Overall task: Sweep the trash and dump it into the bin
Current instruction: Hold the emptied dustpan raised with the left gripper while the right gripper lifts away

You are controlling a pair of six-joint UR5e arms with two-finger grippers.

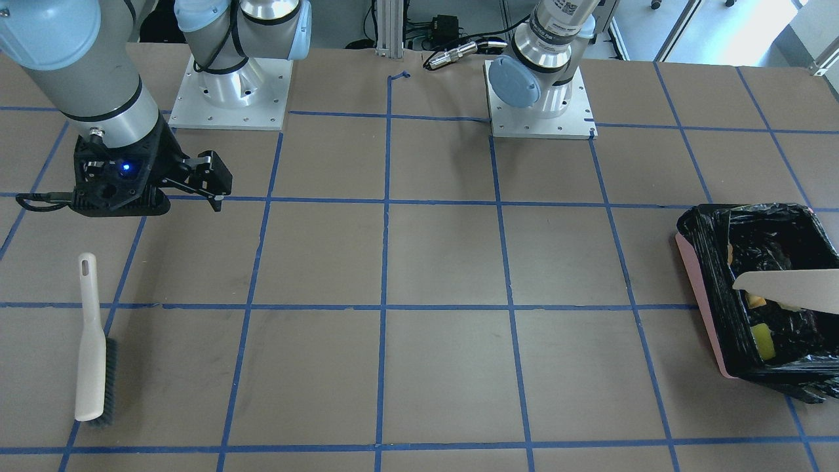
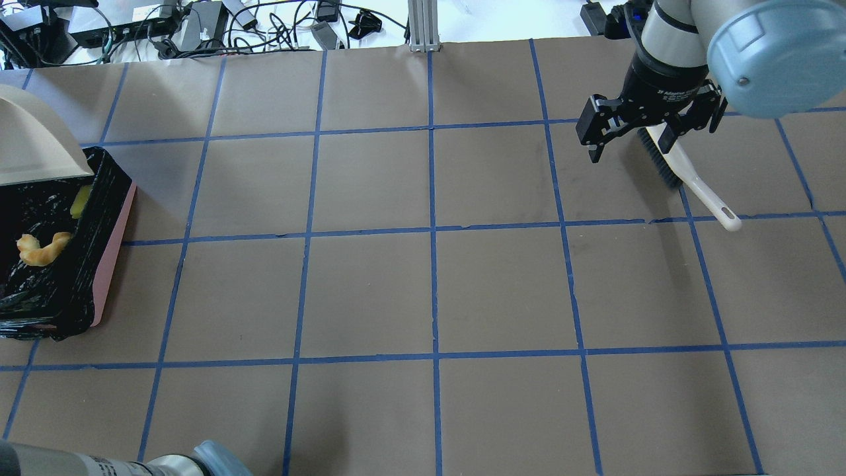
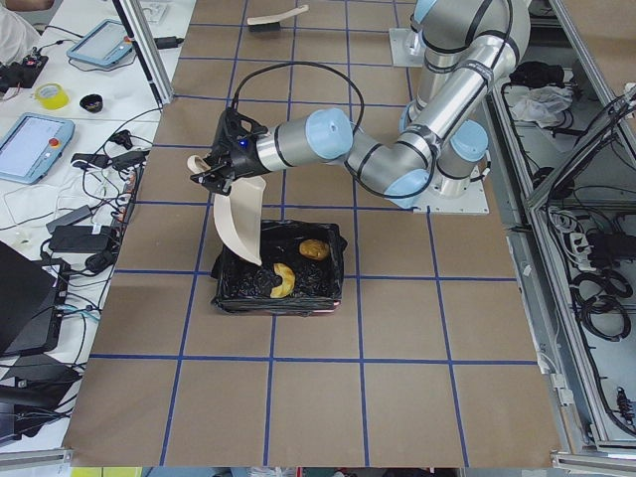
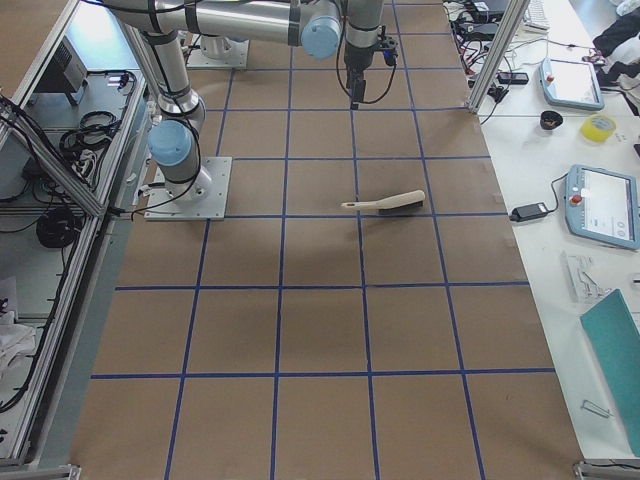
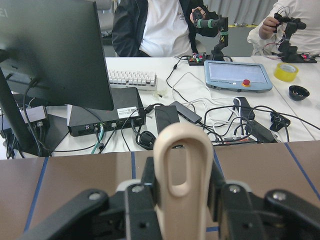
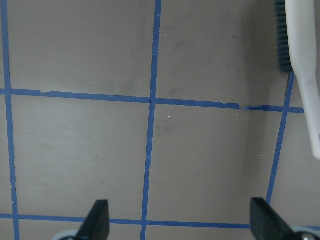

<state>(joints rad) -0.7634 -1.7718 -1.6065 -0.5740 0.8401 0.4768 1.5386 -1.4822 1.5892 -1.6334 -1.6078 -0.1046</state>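
The bin, pink-sided with a black bag, sits at the table's left end. Trash lies inside it: a curved orange-tan slice, a yellow-green sponge piece and a potato-like lump. My left gripper is shut on the looped handle of the beige dustpan, which hangs tilted over the bin with its lip down. My right gripper hovers open and empty above the table. Just beside it, the beige hand brush lies flat on the table.
Brown paper with a blue tape grid covers the table. Both arm bases stand on the robot's side. Beyond the far side stands a desk with a monitor, cables and tablets, where people are seated.
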